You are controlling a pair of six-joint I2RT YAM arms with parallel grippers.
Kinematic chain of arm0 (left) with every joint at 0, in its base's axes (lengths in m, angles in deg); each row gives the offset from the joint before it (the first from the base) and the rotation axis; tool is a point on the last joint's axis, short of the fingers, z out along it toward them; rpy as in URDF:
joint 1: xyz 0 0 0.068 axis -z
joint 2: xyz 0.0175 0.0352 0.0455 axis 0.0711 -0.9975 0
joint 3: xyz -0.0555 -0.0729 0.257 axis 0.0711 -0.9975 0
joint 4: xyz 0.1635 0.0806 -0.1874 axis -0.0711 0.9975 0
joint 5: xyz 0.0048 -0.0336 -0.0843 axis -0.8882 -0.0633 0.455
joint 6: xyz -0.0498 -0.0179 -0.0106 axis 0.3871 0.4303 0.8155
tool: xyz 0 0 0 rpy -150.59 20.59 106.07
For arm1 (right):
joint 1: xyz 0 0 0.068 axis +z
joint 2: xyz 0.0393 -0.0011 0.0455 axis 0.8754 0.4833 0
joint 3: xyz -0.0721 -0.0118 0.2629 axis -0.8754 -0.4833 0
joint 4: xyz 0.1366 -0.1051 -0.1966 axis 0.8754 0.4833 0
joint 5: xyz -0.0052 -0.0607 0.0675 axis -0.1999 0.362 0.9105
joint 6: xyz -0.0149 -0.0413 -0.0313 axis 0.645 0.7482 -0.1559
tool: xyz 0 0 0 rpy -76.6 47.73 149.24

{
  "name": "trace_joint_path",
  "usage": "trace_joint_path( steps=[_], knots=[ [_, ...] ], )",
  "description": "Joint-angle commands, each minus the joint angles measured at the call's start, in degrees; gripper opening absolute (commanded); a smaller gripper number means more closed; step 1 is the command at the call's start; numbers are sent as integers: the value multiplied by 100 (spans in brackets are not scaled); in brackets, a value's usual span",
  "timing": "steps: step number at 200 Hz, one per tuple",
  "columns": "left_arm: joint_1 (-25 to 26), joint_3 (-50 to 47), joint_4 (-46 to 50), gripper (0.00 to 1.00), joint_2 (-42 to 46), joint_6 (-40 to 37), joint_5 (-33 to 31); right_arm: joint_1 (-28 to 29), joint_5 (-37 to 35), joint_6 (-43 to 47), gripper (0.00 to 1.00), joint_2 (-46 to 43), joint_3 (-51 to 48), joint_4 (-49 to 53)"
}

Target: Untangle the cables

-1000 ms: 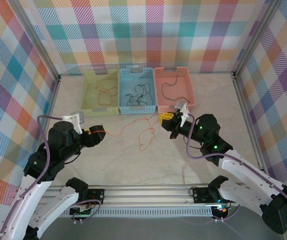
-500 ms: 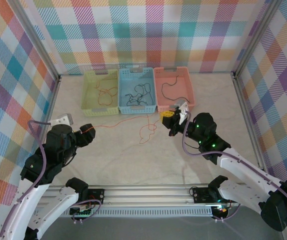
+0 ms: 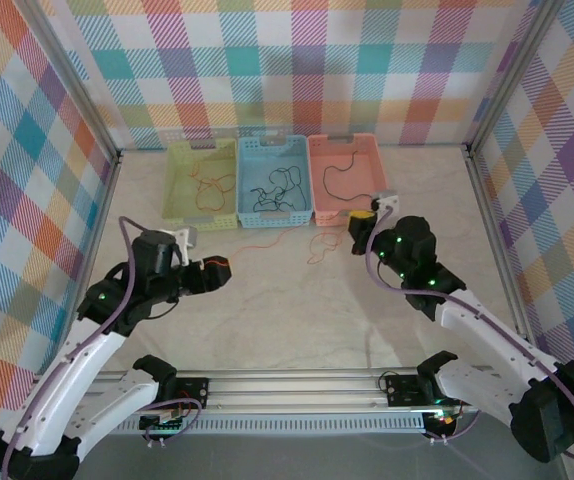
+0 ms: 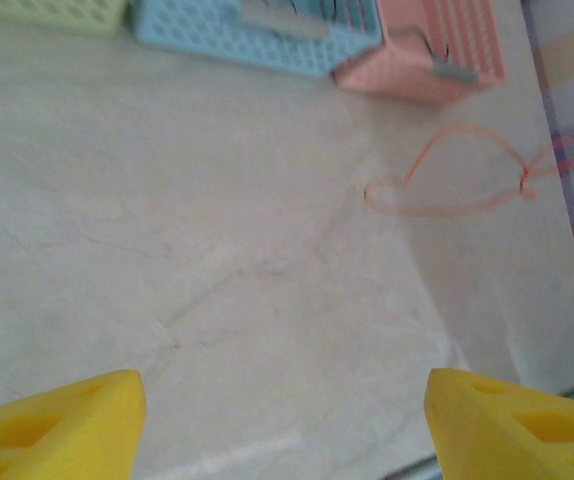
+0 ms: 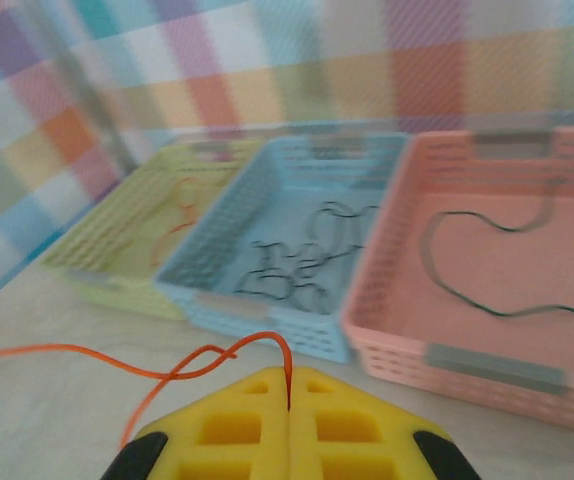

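Seemingly nearly done: right gripper (image 5: 289, 402) pinches the last loose thin orange-red cable (image 5: 229, 349), lower centre frame; left gripper (image 4: 285, 398) gapes empty.

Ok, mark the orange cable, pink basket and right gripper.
orange cable (image 5: 182, 370), right wrist view, where its strands cross
pink basket (image 5: 397, 345), right wrist view, near wall
right gripper (image 5: 289, 378), right wrist view, between fingertips
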Motion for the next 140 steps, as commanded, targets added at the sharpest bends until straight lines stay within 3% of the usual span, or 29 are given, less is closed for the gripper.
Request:
trace_joint_path(
  steps=[1, 41, 65, 98, 140],
  knots=[
    [-54, -116, -150, 79, 157, -155, 718, -216, -450, -422, 0, 11, 42, 289],
    [-47, -240, -61, 79, 404, -155, 912, -515, -372, -696, 0, 118, -31, 318],
    [-48, -331, -260, 79, 483, -153, 1115, -525, 239, -698, 0, 135, -165, -186],
    [22, -590, -1349, 73, 197, 157, 1857, -525, 767, -834, 0, 280, -47, -250],
    [870, -427, -2767, 68, -1029, 345, 1787, -525, 1547, -1125, 0, 401, 3, -549]
  ],
)
